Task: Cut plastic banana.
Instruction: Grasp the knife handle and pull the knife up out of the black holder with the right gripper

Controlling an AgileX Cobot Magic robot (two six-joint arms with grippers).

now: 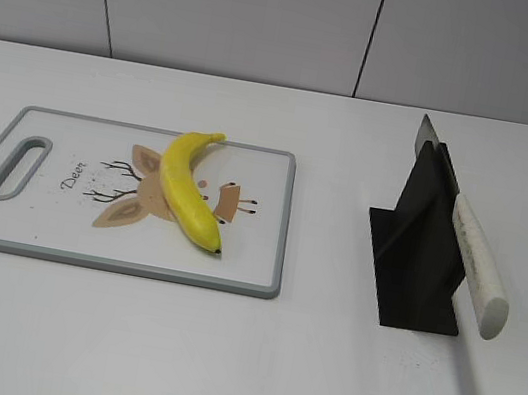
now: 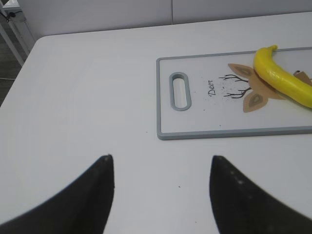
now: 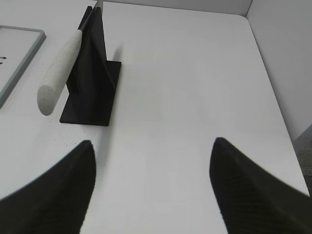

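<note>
- Plastic banana [image 1: 190,188] lies across the middle of the cutting board [image 1: 56,229], over the printed deer, stem toward the far edge and dark tip toward the near edge — uncut, as far as the views show.
- Board sits on the left half of the white table [image 1: 246,367], its handle slot at the far left.
- Knife [image 1: 476,263] rests in a black stand [image 1: 417,254] on the right, well apart from the board; its pale handle sticks out toward the near side, free of the stand.
- Left gripper [image 2: 161,195] hangs over bare table near the board's handle end, jaws apart and empty.
- Right gripper [image 3: 151,190] hangs over bare table just to the near right of the stand, jaws apart and empty; neither arm shows in the exterior view.
- Nothing is started yet, so the risks lie ahead:
  - The handle overhangs, so a grip taken off-centre could tip the stand or drag it along.
  - The banana is glossy and curved — pressed by a blade while unheld, it would likely roll or skid off the board.
  - The board itself may slide on the smooth table if pushed sideways.
</note>
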